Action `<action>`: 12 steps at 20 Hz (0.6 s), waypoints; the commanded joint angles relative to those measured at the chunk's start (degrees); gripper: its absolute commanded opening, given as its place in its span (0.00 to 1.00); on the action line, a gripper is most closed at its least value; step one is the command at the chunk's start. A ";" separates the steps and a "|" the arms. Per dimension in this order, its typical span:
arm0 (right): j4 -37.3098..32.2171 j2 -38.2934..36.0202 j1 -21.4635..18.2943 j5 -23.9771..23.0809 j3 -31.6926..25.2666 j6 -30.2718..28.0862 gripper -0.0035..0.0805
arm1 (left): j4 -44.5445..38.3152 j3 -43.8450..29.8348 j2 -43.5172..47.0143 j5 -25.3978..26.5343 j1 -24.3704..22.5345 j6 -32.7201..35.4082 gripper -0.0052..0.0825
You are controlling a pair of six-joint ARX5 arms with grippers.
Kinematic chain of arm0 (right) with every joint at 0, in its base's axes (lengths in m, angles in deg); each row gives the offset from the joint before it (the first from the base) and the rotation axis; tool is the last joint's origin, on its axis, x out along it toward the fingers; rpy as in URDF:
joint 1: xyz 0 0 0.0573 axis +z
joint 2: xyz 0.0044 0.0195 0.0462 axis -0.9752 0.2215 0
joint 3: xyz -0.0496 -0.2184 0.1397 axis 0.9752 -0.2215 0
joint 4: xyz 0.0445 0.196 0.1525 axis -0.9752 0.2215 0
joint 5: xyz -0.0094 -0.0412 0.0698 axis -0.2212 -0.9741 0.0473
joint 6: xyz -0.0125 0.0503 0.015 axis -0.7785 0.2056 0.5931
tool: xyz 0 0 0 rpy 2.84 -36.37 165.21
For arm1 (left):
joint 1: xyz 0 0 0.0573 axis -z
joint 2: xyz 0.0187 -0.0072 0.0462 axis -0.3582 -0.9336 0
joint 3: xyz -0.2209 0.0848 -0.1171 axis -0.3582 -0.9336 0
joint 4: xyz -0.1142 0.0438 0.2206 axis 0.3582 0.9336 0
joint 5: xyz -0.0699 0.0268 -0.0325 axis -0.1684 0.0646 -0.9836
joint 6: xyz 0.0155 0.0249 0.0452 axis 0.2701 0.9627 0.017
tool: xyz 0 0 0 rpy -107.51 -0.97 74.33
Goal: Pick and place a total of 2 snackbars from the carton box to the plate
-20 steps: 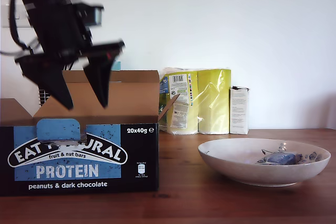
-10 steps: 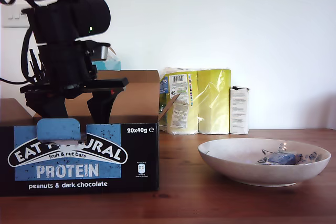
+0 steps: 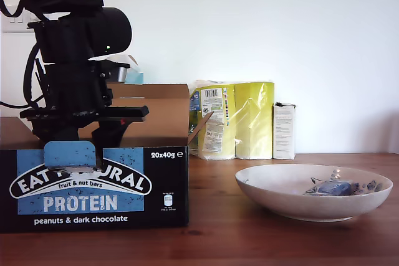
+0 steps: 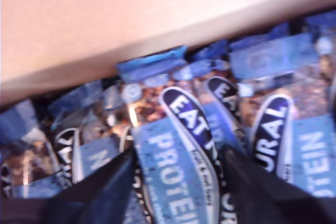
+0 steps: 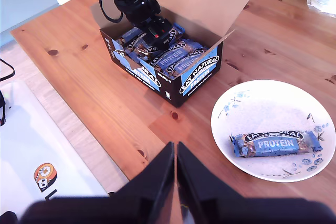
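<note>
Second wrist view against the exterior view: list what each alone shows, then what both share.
Second wrist view only: the snackbars packed inside the carton box, and my second gripper, jaws closed. Exterior view only: the small white box by the wall. Both: the box, the plate, one bar on it, the yellow rolls pack, and my first gripper in the box.

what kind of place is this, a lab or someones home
Probably a home room used as a test bench: a knotty wooden table, a pack of yellow paper rolls against a plain wall, and a floral plate.
</note>
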 commanded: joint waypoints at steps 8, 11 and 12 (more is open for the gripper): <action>-0.35 0.35 0.24 -0.46 0.68 -0.17 0.03 | 4.52 2.16 0.42 -0.66 0.33 1.44 0.32; -0.02 0.35 0.24 -1.70 0.68 -0.35 0.03 | 6.40 3.45 3.78 -0.90 0.33 2.08 0.32; 0.15 0.35 0.24 -1.70 0.68 -0.37 0.03 | 6.84 3.61 5.29 -0.90 0.33 2.08 0.32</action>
